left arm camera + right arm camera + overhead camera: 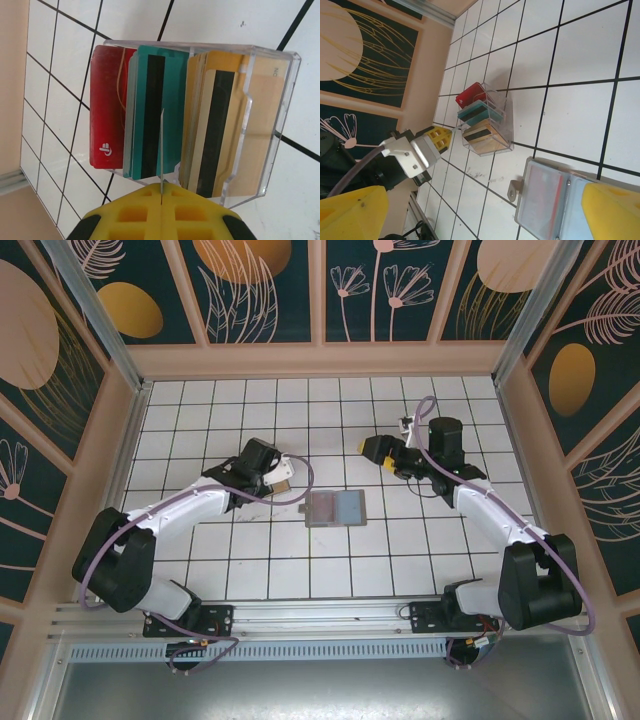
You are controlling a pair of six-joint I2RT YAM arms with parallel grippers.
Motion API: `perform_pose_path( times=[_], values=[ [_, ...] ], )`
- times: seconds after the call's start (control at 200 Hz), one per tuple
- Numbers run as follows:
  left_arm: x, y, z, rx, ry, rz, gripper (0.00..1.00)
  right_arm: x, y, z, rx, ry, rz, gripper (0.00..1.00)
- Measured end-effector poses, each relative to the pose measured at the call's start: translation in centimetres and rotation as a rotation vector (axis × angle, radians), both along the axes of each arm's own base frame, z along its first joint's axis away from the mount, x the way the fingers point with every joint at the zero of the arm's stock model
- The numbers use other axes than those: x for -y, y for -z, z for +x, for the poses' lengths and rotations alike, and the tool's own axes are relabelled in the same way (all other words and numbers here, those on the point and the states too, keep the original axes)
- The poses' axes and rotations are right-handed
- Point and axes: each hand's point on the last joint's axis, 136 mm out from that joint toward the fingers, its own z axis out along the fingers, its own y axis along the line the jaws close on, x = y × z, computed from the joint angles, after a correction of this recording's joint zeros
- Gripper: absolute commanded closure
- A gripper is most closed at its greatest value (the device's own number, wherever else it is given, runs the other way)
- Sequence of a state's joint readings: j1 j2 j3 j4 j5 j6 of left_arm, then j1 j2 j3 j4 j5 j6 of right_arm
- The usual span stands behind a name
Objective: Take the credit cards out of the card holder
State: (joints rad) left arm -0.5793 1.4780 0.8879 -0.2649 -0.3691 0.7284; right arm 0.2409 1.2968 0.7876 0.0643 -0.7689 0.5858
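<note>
holding left gripper [161, 192] jaws pinched on a thin edge-on piece [161, 150], card or divider unclear, at clear box [270, 125] of credit cards [106, 115]. right gripper [485, 210] jaws wide apart near open card holder [545, 200], mid-table. risk: snagging teal card [175, 110], tipping box.

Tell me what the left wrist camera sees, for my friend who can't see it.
A clear plastic box on white tiles holds a red card, teal cards, and yellow and tan cards. At the bottom, the left arm's yellow tool is pinched shut on a thin strip seen edge-on; what it is isn't clear.
</note>
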Motion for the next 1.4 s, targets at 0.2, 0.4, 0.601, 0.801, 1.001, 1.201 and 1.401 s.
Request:
perform_pose_path(
  times=[0.2, 0.4, 0.601, 0.801, 1.001, 1.201, 1.401],
  values=[
    [0.8, -0.7, 1.1, 0.05, 0.017, -0.02, 1.0, -0.1, -0.1, 0.0, 0.005, -0.007, 0.005, 0.01],
    [1.5, -0.3, 1.7, 0.046, 0.028, -0.036, 1.0, 0.1, 0.1, 0.0, 0.0, -0.003, 0.005, 0.01],
    [1.8, 0.8, 1.6, 0.019, 0.039, -0.036, 1.0, 0.4, 0.4, 0.0, -0.007, 0.005, 0.004, 0.01],
    [2.0, 1.1, 1.7, 0.013, 0.042, -0.038, 0.93, 0.6, 0.4, 0.1, -0.008, 0.011, 0.004, 0.01],
    [1.8, 0.9, 2.2, 0.046, 0.032, -0.031, 0.7, 0.6, 0.4, 0.1, -0.007, 0.011, 0.004, 0.01],
    [1.1, 0.6, 3.0, 0.086, -0.009, -0.032, 0.59, 0.6, 0.4, 0.1, -0.008, 0.009, 0.007, 0.01],
    [0.3, 0.1, 3.7, 0.117, -0.052, -0.038, 0.58, 0.7, 0.3, 0.1, -0.008, 0.009, 0.008, 0.01]
  ],
)
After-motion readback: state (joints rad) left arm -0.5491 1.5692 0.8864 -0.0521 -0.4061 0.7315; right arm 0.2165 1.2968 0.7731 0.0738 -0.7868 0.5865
